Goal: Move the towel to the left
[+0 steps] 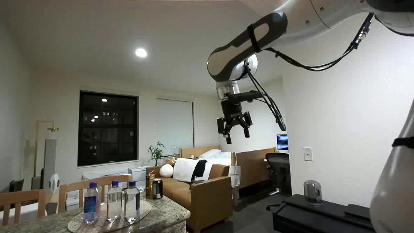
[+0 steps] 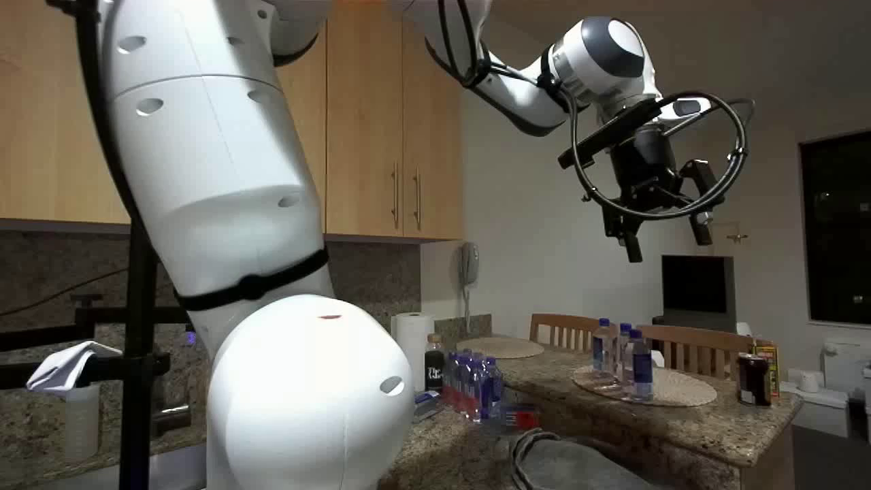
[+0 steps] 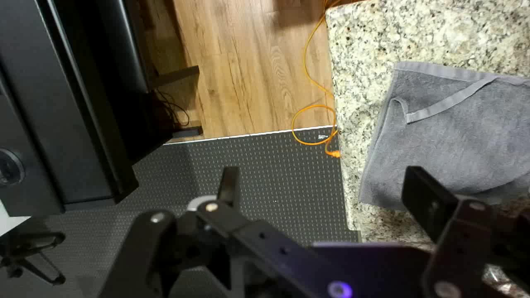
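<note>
The grey towel [image 3: 459,140] lies flat on the speckled granite counter [image 3: 364,37] at the right of the wrist view, near the counter's edge. A paler strip runs across it, and its right part is cut off by the frame. A grey cloth-like shape [image 2: 578,466] low in an exterior view appears to be this towel. My gripper [image 3: 321,174] is open and empty. It hangs high in the air, fingers down, in both exterior views [image 1: 237,137] [image 2: 668,245]. In the wrist view one finger overlaps the towel's near corner; the other is over the dark carpet.
Water bottles [image 1: 114,202] stand on a round mat on the counter, near a dark can [image 1: 157,188]. More bottles [image 2: 473,388] stand by a paper towel roll [image 2: 412,347]. An orange cord [image 3: 308,62] lies beside the counter edge. A black cabinet [image 3: 54,103] is at the left.
</note>
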